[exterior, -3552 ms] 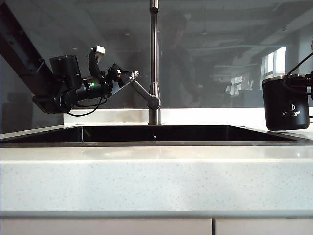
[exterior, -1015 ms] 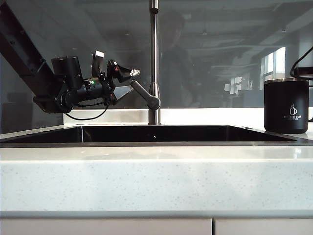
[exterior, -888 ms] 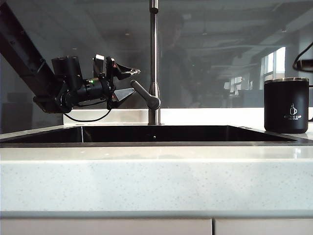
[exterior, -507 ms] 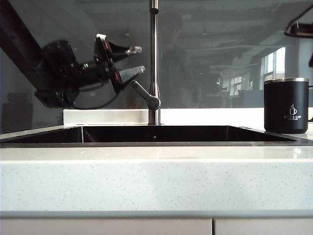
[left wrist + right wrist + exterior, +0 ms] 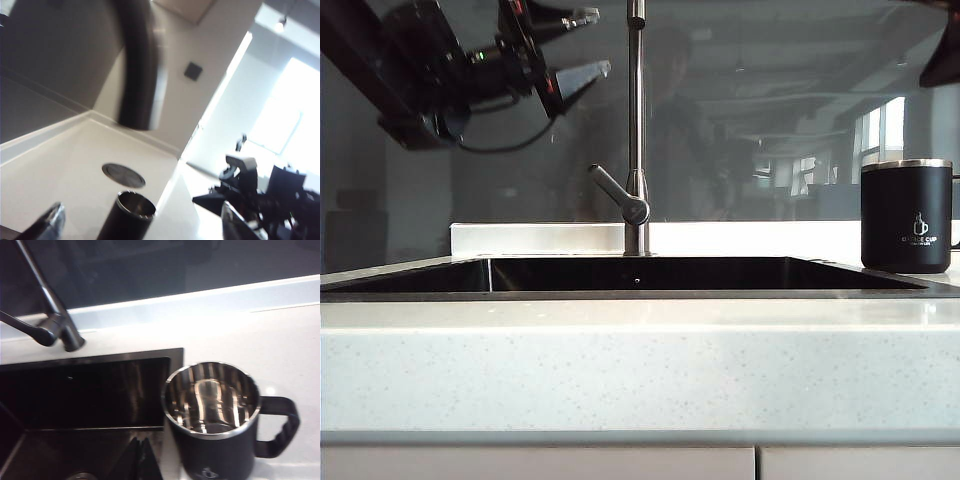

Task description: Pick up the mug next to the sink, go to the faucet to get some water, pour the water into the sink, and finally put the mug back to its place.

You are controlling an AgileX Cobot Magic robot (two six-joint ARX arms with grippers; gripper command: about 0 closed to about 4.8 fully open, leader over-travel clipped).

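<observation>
both hands clear — left hand spread wide up by faucet, right hand pinched together, empty, above mug; mug back on tabletop — judged final step, next just retreat.

Mug right of sink

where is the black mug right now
The matte black steel-rimmed mug stands upright on the white counter, far right in the exterior view, beside the dark sink.
</observation>
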